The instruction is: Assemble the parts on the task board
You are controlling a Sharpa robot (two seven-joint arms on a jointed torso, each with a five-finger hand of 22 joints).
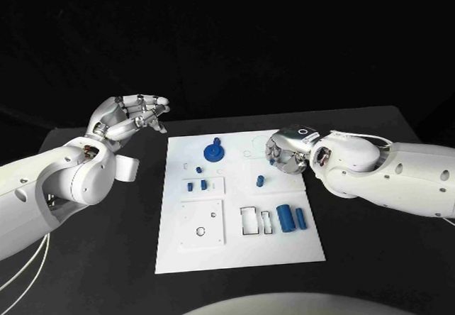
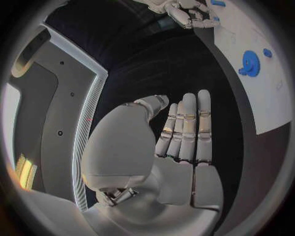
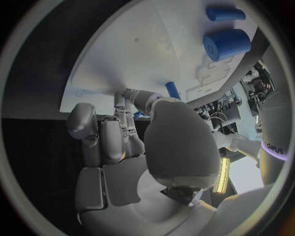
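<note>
In the middle of the black table [image 1: 111, 277]: white task board [image 1: 243, 249], flat and rectangular, cutouts and slots all over. Blue gear-like part [image 1: 214, 152] near the far edge, two blue cylinders [image 1: 291, 218] lying side by side on the right, few tiny blue pegs [image 1: 196, 185] mid-board. Left hand [image 1: 130, 114] off the board's far-left corner, fingers apart, holding nothing. Right hand [image 1: 287, 154] over the far-right edge, fingers curled in; can't tell if gripping anything. No readable writing on the board.
</note>
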